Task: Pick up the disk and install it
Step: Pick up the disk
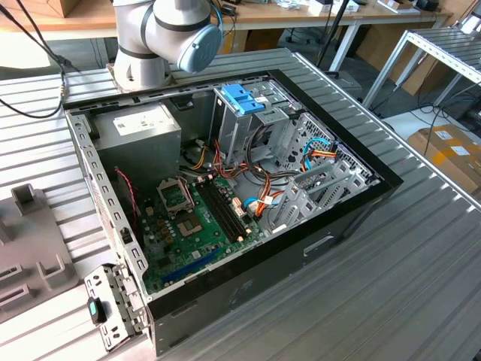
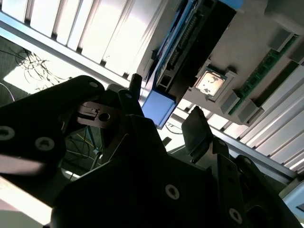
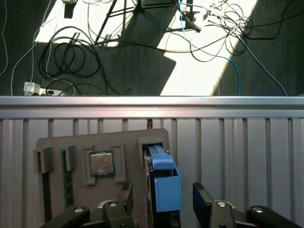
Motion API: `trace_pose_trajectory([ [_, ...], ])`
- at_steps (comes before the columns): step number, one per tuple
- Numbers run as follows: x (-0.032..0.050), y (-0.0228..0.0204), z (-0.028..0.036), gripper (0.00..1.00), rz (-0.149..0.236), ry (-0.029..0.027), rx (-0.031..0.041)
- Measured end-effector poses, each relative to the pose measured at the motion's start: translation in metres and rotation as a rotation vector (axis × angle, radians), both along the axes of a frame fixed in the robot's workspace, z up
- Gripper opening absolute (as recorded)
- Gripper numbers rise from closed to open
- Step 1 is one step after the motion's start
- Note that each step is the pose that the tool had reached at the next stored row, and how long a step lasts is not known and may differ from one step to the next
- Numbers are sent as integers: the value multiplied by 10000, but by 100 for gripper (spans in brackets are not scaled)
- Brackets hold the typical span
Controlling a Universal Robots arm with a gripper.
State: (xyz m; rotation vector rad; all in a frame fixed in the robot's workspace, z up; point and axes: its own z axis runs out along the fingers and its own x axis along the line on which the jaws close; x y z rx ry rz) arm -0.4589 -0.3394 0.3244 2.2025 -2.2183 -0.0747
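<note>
The disk (image 3: 164, 183) stands on edge in a slot of a grey holder plate (image 3: 128, 142), with its blue plastic side rail facing me. My gripper (image 3: 164, 202) is open, one black finger on each side of the disk and a gap showing between them and it. In the second wrist view the disk's blue rail end (image 2: 159, 108) sits between the same open gripper (image 2: 164, 114) fingers. The open computer case (image 1: 361, 203) lies on the ribbed metal table, and its metal drive cage with a blue plastic top (image 1: 242, 101) stands near the far wall.
A processor chip (image 3: 101, 164) and memory sticks (image 3: 66, 175) share the holder plate (image 1: 30, 241), which lies at the exterior view's left. A grey power supply box (image 1: 143, 131) and loose cables fill the case. The arm's base (image 1: 161, 37) stands behind it. Cables lie on the floor beyond the table edge (image 3: 152, 100).
</note>
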Motion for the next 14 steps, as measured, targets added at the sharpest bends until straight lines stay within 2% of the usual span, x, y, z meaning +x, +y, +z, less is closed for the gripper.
trace_pose_trajectory([
  [14,0,0,-42,62,0,0,0],
])
